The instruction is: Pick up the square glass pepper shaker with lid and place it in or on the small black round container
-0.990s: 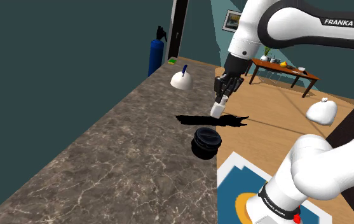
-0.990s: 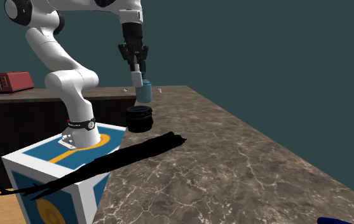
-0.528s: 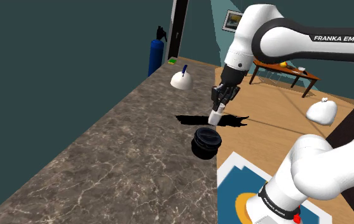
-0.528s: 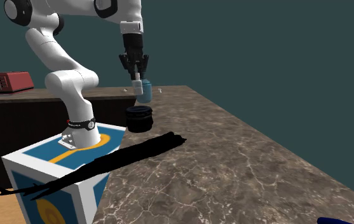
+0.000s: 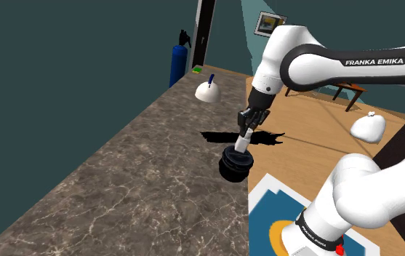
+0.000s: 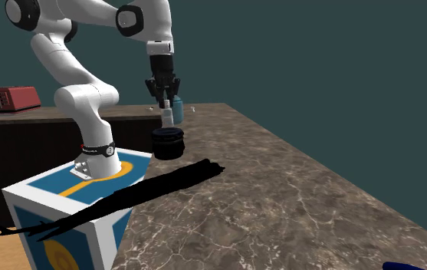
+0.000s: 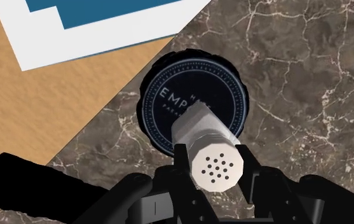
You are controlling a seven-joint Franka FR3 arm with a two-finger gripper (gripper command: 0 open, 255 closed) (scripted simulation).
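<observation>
My black gripper (image 5: 246, 132) is shut on a pale pepper shaker (image 5: 242, 142) with a perforated lid (image 7: 217, 167), holding it by its upper part. The shaker hangs just above the small black round container (image 5: 235, 164), which stands on the marble counter near its edge by the stand. In the wrist view the shaker's body (image 7: 197, 124) points down at the container's lettered top (image 7: 169, 105), my fingers (image 7: 180, 162) clasping it on both sides. The second exterior view has the gripper (image 6: 165, 102) with the shaker (image 6: 168, 117) right over the container (image 6: 169, 143).
The dark marble counter (image 5: 121, 182) stretches toward the shoulder view's lower left. A white dome-shaped object (image 5: 207, 91) and a blue bottle (image 5: 177, 65) sit at its far end. The blue and white stand (image 5: 273, 218) lies beside the container. A blue cup (image 6: 177, 108) stands behind the gripper.
The gripper has come down with the shaker, from higher up to just over the black container.
</observation>
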